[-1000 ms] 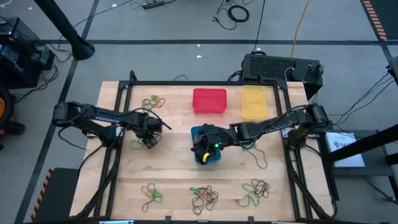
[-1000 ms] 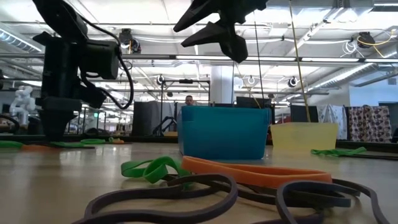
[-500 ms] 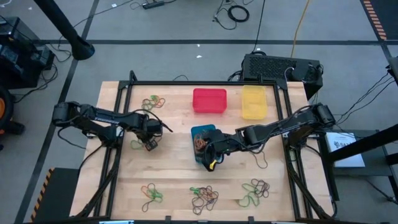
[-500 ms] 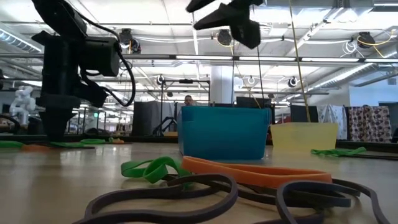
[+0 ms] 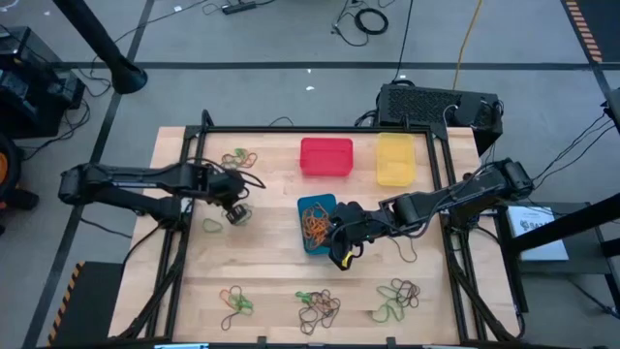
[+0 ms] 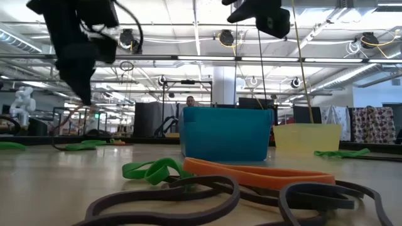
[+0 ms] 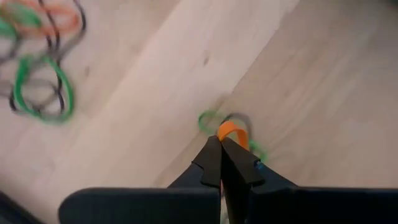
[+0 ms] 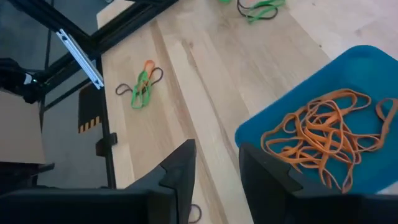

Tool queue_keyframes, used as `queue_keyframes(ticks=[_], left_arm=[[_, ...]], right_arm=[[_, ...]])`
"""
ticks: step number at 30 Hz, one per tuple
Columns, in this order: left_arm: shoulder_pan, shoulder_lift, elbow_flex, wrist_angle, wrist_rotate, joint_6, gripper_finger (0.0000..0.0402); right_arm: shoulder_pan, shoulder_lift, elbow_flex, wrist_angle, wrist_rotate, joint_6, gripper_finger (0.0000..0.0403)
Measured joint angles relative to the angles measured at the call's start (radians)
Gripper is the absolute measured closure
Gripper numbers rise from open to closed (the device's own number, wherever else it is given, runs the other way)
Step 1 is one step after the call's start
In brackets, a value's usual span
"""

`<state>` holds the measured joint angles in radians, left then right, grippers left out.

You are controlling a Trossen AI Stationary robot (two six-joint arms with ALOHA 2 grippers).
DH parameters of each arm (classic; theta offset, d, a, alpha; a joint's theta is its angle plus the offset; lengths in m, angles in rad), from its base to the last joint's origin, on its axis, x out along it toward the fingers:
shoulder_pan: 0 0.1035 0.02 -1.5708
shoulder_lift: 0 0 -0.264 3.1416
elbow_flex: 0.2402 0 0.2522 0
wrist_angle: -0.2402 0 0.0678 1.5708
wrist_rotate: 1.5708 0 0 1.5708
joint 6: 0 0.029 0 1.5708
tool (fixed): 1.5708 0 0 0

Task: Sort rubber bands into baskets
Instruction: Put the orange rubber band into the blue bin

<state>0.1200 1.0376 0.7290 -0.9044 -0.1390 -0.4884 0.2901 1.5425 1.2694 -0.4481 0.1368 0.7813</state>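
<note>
The wooden table [image 5: 271,271] carries three baskets: the blue basket [image 5: 315,225], with orange bands in it, sits near the middle, and the red basket [image 5: 325,157] and yellow basket [image 5: 395,159] stand side by side beyond it, toward the far edge. Loose rubber bands lie on the wood around the blue basket: a cluster at the far left [image 5: 239,157], one green band [image 5: 211,226] to its left, and three clusters along the near edge [image 5: 235,301] [image 5: 319,306] [image 5: 396,299].
</note>
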Motion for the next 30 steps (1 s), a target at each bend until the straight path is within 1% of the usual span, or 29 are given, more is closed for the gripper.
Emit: queue_keyframes(ticks=[4, 7, 10, 13, 19, 23, 27, 30], left_arm=[[0.0, -0.055, 0.038, -0.005, 0.005, 0.012, 0.04], [-0.004, -0.086, 0.054, 0.035, 0.048, 0.021, 0.0401], [-0.019, -0.097, 0.054, 0.163, 0.1, -0.051, 0.0401], [-0.051, -0.081, 0.055, 0.345, 0.119, -0.102, 0.0401], [-0.102, 0.051, 0.058, 0.738, 0.121, -0.103, 0.0401], [-0.103, 0.188, 0.057, 0.929, 0.136, -0.116, 0.0401], [-0.103, 0.312, 0.057, 1.056, 0.193, -0.158, 0.0401], [-0.103, 0.378, 0.074, 1.078, 0.215, -0.162, 0.0401]], right_arm=[[0.0, 0.0, 0.0, -0.025, -0.008, 0.001, 0.0287], [0.007, 0.0, 0.001, -0.063, -0.01, 0.008, 0.0287], [0.023, -0.012, 0.001, -0.128, -0.009, 0.033, 0.0287], [0.044, -0.03, 0.001, -0.196, 0.0, 0.065, 0.0287], [0.087, -0.058, 0.001, -0.289, 0.073, 0.142, 0.0287], [0.116, -0.064, 0.001, -0.325, 0.1, 0.174, 0.0287], [0.129, -0.064, 0.001, -0.354, 0.102, 0.189, 0.0287], [0.131, -0.064, 0.001, -0.356, 0.103, 0.202, 0.0287]])
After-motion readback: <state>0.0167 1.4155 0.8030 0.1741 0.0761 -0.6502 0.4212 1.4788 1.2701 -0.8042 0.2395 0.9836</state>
